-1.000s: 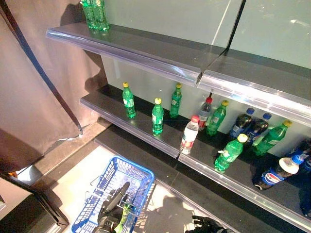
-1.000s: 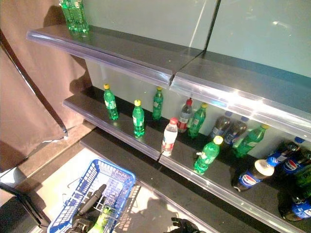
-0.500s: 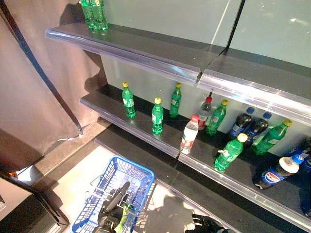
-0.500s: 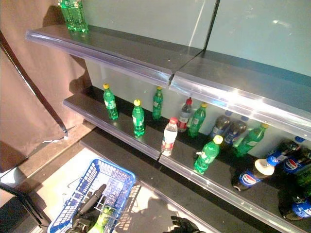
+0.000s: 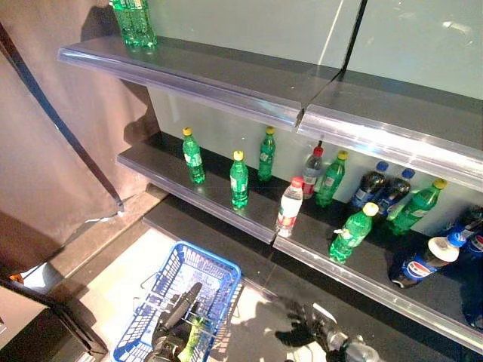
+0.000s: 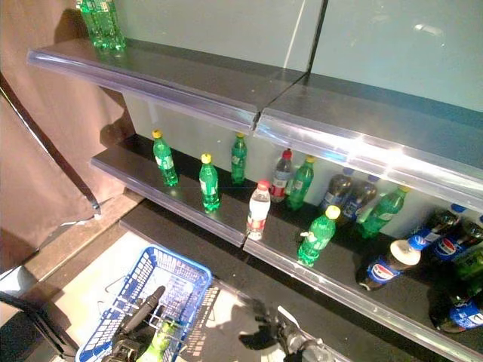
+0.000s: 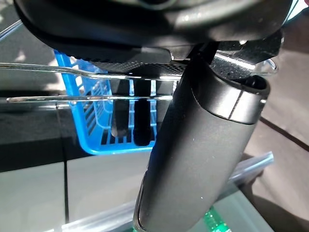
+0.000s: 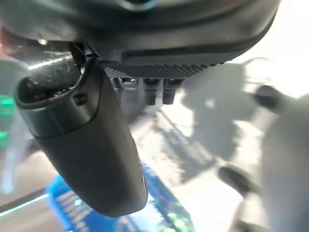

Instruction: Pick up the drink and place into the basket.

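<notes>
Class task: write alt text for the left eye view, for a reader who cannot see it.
The robot's left hand holds the handle of a blue basket with a green bottle inside, on the floor before a shelf of drink bottles. The right hand is low, holding nothing.

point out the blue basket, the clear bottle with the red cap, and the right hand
blue basket [image 5: 223, 265]: left eye view, far rim.
clear bottle with the red cap [image 5: 287, 211]: left eye view, label.
right hand [image 6: 273, 326]: right eye view, palm.

A tall display unit with a pale green back wall [image 5: 249, 26] carries two dark grey shelves with clear plastic front lips, an upper shelf [image 5: 204, 72] and a lower shelf [image 5: 219, 200]; a brown fabric curtain [image 5: 45, 173] hangs beside the shelves' left ends; below lies a pale, glossy floor [image 5: 121, 275] catching bright light.
</notes>
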### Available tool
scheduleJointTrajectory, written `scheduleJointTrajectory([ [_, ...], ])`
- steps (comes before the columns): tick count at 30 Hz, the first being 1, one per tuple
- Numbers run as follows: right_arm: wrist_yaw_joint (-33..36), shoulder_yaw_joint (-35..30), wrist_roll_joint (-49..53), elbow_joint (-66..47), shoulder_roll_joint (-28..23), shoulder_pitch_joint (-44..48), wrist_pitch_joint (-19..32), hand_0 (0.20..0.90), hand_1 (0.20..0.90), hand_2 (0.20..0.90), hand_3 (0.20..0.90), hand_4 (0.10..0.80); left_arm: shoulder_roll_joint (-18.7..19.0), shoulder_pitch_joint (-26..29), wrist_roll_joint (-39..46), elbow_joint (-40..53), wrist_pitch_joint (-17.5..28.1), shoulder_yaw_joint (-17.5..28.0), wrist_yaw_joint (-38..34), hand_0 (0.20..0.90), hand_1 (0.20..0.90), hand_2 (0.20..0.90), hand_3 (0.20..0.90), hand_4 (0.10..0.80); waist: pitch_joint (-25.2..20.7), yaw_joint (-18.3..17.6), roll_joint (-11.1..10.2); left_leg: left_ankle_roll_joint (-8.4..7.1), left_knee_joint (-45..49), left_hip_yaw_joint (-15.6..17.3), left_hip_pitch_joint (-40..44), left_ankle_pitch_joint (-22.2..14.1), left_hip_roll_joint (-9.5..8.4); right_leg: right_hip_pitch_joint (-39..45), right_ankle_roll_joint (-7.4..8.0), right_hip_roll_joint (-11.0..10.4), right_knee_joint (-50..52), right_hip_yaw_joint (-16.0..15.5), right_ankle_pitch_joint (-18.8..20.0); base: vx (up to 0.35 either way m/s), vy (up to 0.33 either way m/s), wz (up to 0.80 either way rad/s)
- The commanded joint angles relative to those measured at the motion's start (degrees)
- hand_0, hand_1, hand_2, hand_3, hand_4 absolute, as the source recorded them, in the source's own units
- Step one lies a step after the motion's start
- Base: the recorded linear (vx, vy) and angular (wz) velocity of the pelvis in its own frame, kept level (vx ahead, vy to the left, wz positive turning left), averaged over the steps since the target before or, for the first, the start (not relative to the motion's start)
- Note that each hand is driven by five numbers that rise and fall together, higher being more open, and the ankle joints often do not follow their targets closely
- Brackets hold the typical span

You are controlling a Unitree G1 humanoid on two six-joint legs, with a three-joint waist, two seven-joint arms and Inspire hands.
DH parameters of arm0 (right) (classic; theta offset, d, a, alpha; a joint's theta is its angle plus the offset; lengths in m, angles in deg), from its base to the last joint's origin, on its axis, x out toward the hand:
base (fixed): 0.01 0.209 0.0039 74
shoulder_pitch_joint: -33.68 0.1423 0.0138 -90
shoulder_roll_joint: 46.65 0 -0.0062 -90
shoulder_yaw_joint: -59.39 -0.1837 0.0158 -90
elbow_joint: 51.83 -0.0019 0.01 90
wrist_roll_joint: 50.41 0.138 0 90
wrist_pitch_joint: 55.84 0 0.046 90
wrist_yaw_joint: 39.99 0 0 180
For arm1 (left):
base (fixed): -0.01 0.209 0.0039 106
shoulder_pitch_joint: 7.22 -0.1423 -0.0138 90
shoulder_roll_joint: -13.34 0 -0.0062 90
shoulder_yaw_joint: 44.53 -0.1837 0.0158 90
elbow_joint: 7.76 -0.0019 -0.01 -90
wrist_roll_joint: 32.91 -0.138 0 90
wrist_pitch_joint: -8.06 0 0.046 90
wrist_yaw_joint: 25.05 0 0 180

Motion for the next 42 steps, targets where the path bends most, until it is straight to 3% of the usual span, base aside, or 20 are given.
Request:
scheduleJointTrajectory([
  [1,-1.87,-0.37,4.4,-9.68,-3.56,2.23,7.24,0.9,0.9,0.9,0.9,0.8,1.6,6.74,-3.88,16.53,6.33,4.52,4.21,0.3,0.3,0.3,0.2,0.1,-0.18,-0.48,-0.78,0.27,0.18,1.94,-1.63,-1.43,-1.88,0.51,0.46,1.6,0.52,4.09,-3.0,-0.009,-0.052,0.01],
  [13,-7.3,-10.4,15.29,-36.04,-7.95,3.39,17.0,0.9,0.9,0.9,0.9,0.8,1.06,4.59,-5.97,20.31,5.32,5.27,2.05,0.3,0.3,0.3,0.2,0.1,-0.87,-1.28,-1.49,0.32,0.18,2.88,-1.78,-1.66,-0.9,0.1,0.89,2.12,0.22,5.33,-3.06,-0.002,-0.016,0.0],
  [17,-5.99,-13.23,17.5,-39.39,-7.46,4.6,18.87,0.9,0.9,0.9,0.9,0.8,0.72,4.53,-6.29,20.39,5.07,5.69,2.15,0.3,0.3,0.3,0.2,0.1,-1.14,-1.4,-1.34,0.39,0.18,3.25,-1.74,-1.9,-0.81,0.0,0.93,2.05,0.3,5.46,-3.17,0.006,0.014,-0.06],
  [27,1.51,-20.36,19.98,-46.12,-4.31,5.59,26.68,0.9,0.9,0.9,0.9,0.8,-0.57,4.27,-6.61,20.57,4.5,7.39,1.54,0.3,0.3,0.3,0.2,0.1,-2.18,-2.19,-0.67,0.78,0.18,4.32,-1.39,-3.04,-1.1,-0.39,1.27,1.08,0.39,6.18,-3.28,0.012,0.044,-0.08],
  [34,12.12,-23.21,14.96,-43.9,-4.21,4.3,29.39,0.9,0.9,0.9,0.9,0.8,-0.95,4.42,-6.81,19.28,3.8,8.67,2.63,0.3,0.3,0.3,0.2,0.1,-2.59,-3.07,-0.67,1.09,0.18,5.54,-1.08,-3.42,-1.28,-0.79,1.63,0.65,0.52,6.51,-3.03,0.0,0.015,-0.02],
  [42,18.41,-24.7,12.97,-43.85,-4.48,2.71,31.01,0.9,0.9,0.9,0.9,0.8,-1.15,4.95,-7.47,17.97,2.89,9.35,3.54,0.3,0.3,0.3,0.2,0.1,-2.61,-4.74,-0.74,1.88,0.46,7.27,0.09,-4.02,-1.76,-1.43,1.55,0.76,2.11,8.21,-3.71,-0.004,0.044,-0.16],
])
